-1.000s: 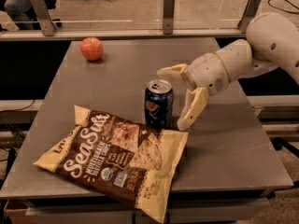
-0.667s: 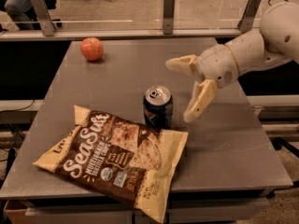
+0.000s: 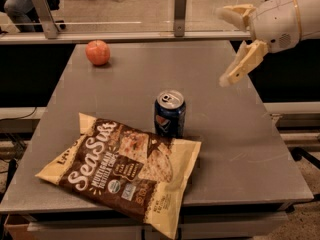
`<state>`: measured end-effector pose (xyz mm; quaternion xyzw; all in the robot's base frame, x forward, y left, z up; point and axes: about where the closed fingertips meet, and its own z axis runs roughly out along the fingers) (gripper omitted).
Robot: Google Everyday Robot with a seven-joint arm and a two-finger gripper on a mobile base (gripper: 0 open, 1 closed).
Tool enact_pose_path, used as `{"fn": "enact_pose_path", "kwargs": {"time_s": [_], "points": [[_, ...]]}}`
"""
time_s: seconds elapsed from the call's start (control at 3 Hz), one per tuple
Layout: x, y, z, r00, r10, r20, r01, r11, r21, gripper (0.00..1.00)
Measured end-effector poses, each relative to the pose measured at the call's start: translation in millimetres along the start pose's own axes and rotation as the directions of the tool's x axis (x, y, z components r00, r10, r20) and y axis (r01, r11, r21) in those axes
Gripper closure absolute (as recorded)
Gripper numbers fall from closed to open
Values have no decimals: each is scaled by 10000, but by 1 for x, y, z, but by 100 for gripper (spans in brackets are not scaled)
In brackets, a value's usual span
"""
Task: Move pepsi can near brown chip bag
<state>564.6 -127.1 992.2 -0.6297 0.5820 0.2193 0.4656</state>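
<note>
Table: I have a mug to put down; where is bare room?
Bare: the table right of the pepsi can, up to the edge, and the middle between apple and can. Crowded: front left, where the brown chip bag lies with the can beside it. The open gripper hangs over the far right.

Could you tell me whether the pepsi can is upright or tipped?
Upright: the pepsi can stands silver top up, beside the brown chip bag. The open gripper hangs apart, upper right.

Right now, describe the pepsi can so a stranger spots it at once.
On the table, find the brown chip bag; the pepsi can stands upright at its back edge. The gripper hangs open, upper right. Only the can is dark blue, silver-topped; the apple is red.
</note>
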Motion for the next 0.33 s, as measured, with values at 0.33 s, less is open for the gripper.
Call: {"fn": "enact_pose_path", "kwargs": {"time_s": [0.33], "points": [[0,0,0,10000,-1,1,1,10000,-1,0]]}}
